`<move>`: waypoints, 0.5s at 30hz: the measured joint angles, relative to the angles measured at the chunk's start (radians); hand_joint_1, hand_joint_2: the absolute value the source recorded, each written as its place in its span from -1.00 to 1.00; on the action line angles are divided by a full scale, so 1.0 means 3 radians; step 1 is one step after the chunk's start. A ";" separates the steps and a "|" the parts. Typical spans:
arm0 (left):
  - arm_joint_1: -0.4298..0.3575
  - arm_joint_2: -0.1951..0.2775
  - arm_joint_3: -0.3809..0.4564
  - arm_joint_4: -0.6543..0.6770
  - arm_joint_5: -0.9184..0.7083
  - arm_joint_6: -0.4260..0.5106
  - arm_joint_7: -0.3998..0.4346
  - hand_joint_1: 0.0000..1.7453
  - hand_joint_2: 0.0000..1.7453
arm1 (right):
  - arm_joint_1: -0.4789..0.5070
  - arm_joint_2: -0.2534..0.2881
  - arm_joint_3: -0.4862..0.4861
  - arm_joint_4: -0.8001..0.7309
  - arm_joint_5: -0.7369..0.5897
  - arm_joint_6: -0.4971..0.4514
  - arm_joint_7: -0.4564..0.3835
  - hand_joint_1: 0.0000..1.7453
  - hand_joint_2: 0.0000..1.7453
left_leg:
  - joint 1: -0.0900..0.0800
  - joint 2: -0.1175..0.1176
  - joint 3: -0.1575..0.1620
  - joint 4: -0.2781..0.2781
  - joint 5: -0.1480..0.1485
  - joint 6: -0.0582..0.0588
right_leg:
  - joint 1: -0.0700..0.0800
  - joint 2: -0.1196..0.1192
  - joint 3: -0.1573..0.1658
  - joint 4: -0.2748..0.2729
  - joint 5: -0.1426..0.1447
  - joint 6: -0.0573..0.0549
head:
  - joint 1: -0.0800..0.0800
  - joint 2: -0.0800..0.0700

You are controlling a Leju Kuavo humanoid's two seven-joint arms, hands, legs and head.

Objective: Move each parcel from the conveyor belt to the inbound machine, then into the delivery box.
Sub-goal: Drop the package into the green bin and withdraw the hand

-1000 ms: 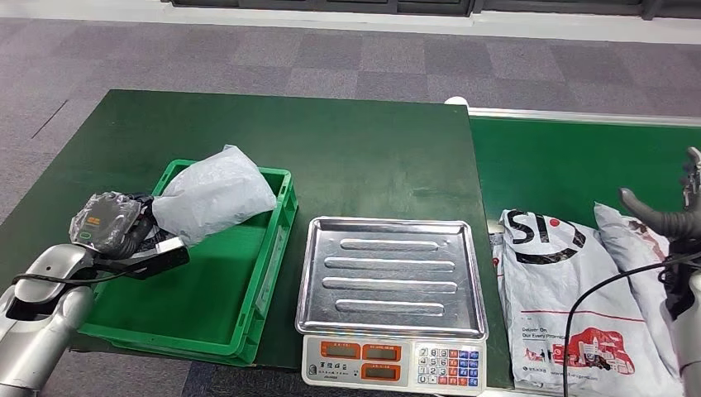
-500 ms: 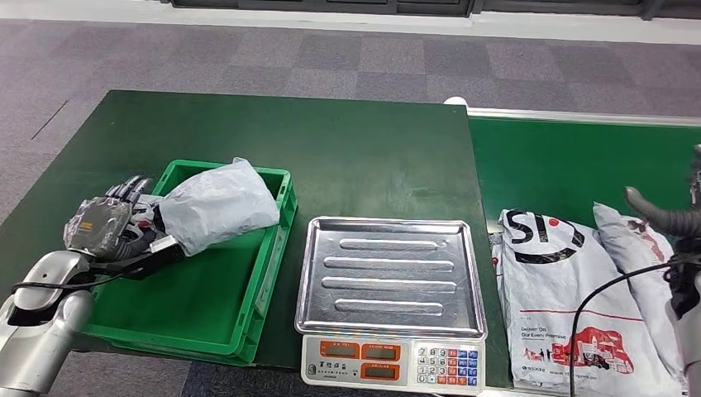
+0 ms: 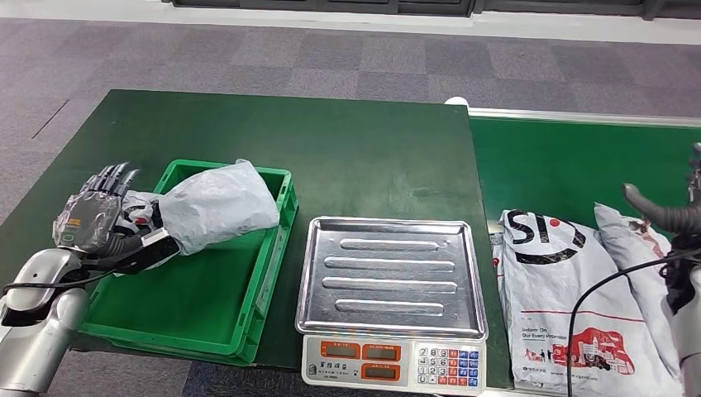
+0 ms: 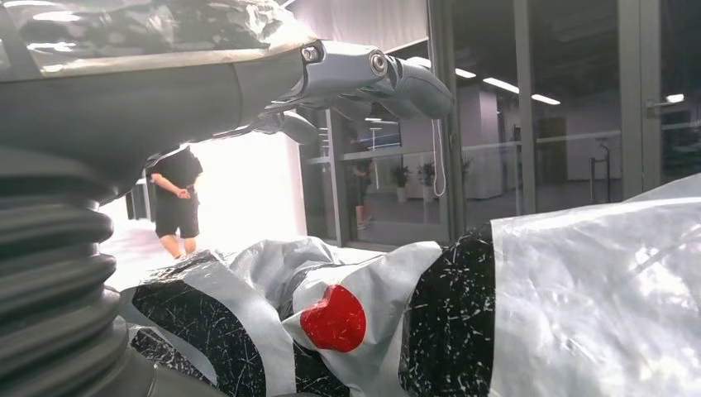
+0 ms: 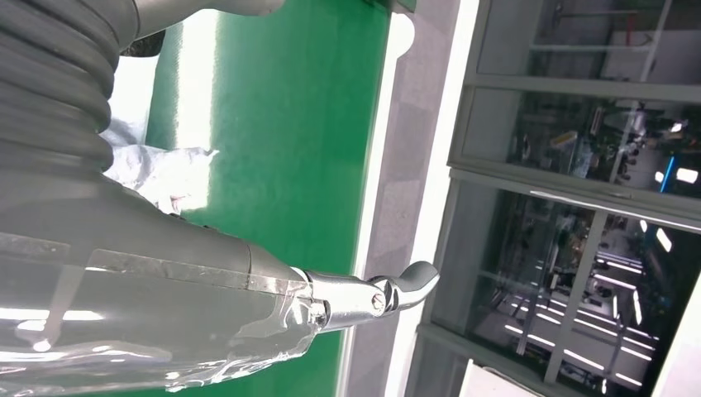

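Over the green crate the left hand is spread open with the grey parcel dropped in, so next it's grabbing the SI-printed parcel off the belt, the right hand's open and empty though.

The silver left arm comes in from the lower left, its forearm angled up and forward, and the plastic-wrapped left hand is raised with its dark fingers spread and pointing away from the robot; the thumb lies alongside the crumpled grey plastic-bag parcel, the fingers not closed on it. The right hand sits at the right edge, a curved grey thumb reaching leftward, and in the right wrist view a finger is extended straight, holding nothing.
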State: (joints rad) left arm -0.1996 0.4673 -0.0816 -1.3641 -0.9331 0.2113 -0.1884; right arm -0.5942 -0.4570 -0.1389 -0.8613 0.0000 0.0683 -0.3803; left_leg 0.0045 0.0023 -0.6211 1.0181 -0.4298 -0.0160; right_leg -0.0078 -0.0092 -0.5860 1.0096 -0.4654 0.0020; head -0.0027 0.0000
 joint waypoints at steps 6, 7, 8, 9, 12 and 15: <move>0.0007 0.0003 0.0037 -0.0056 -0.0181 0.0214 0.0087 -1.00 1.00 | -0.0001 0.0012 0.0002 0.0013 0.0000 -0.0012 0.0000 -1.00 1.00 | 0.0000 0.0000 0.0000 0.0000 0.0000 0.0000 | 0.0000 0.0000 0.0000 0.0000 0.0000 0.0000 | 0.0000 0.0000; 0.0007 0.0007 0.0051 -0.0084 -0.0243 0.0292 0.0118 -1.00 1.00 | -0.0001 0.0017 0.0002 0.0014 0.0000 -0.0016 0.0000 -1.00 1.00 | 0.0000 0.0000 0.0000 0.0000 0.0000 0.0000 | 0.0000 0.0000 0.0000 0.0000 0.0000 0.0000 | 0.0000 0.0000; 0.0007 0.0012 0.0068 -0.0118 -0.0289 0.0352 0.0143 -1.00 1.00 | -0.0001 0.0023 0.0002 0.0014 0.0000 -0.0020 0.0000 -1.00 1.00 | 0.0000 0.0000 0.0000 0.0000 0.0000 0.0000 | 0.0000 0.0000 0.0000 0.0000 0.0000 0.0000 | 0.0000 0.0000; 0.0005 0.0021 0.0087 -0.0156 -0.0326 0.0400 0.0162 -1.00 1.00 | 0.0000 0.0030 0.0003 0.0014 0.0000 -0.0024 0.0000 -1.00 1.00 | 0.0000 0.0000 0.0000 0.0000 0.0000 0.0000 | 0.0000 0.0000 0.0000 0.0000 0.0000 0.0000 | 0.0000 0.0000; -0.0027 0.0056 0.0153 -0.0269 -0.0424 0.0508 0.0181 -1.00 1.00 | -0.0003 0.0054 0.0003 0.0015 -0.0001 -0.0048 0.0001 -1.00 1.00 | 0.0000 0.0000 0.0000 0.0000 0.0000 0.0000 | 0.0000 0.0000 -0.0001 0.0000 0.0000 0.0000 | 0.0000 0.0000; -0.0086 0.0078 0.0197 -0.0356 -0.0571 0.0659 0.0174 -1.00 1.00 | -0.0008 0.0079 0.0003 0.0023 -0.0001 -0.0067 0.0000 -1.00 1.00 | 0.0000 -0.0001 0.0000 0.0000 0.0000 0.0000 | 0.0000 -0.0001 0.0000 0.0000 0.0000 0.0000 | 0.0000 0.0000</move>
State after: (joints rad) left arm -0.2252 0.4907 -0.0226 -1.4709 -1.1043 0.4091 -0.1362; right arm -0.5965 -0.4333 -0.1381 -0.8542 -0.0003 0.0482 -0.3803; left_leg 0.0046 0.0021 -0.6211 1.0181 -0.4297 -0.0160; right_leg -0.0079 -0.0096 -0.5861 1.0096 -0.4654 0.0020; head -0.0027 0.0000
